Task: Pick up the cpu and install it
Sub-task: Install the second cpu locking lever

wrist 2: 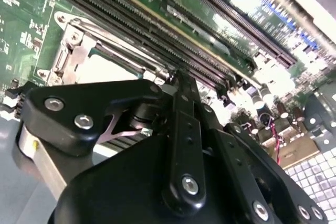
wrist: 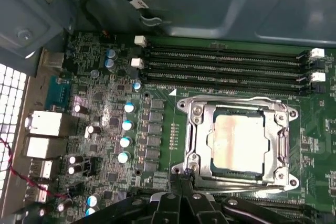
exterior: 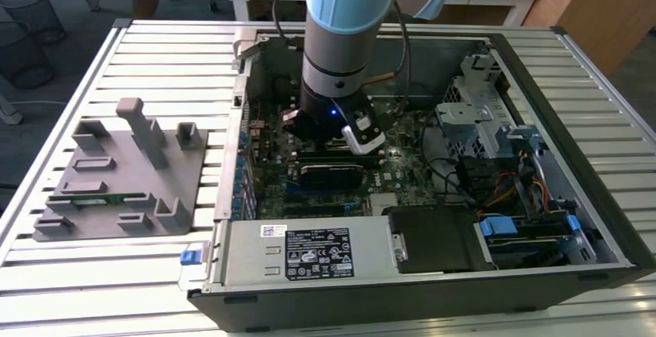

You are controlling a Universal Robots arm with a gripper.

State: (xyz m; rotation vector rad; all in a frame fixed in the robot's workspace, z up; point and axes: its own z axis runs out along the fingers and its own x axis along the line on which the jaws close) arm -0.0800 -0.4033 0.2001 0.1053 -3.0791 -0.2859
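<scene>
The cpu point(wrist: 236, 144), a flat square chip with a shiny silver top, lies inside the metal socket frame point(wrist: 286, 145) on the green motherboard. In the second wrist view the cpu point(wrist 2: 107, 69) shows as a bright patch within the socket frame point(wrist 2: 71, 51). My gripper point(wrist: 181, 178) hangs just off the socket's corner, beside the lever end, with its black fingers point(wrist: 173, 187) pressed together and nothing between them. In the second wrist view the gripper point(wrist 2: 178, 77) tapers to a point beside the socket. In the exterior view the gripper point(exterior: 326, 133) reaches down into the open computer case.
Long black memory slots point(wrist: 226, 66) run beside the socket. The case walls point(exterior: 533, 84), drive cage point(exterior: 472, 114) and power supply point(exterior: 307, 252) ring the motherboard. On the exterior view's left, a grey fixture plate point(exterior: 118, 176) holds a green memory stick point(exterior: 97, 196).
</scene>
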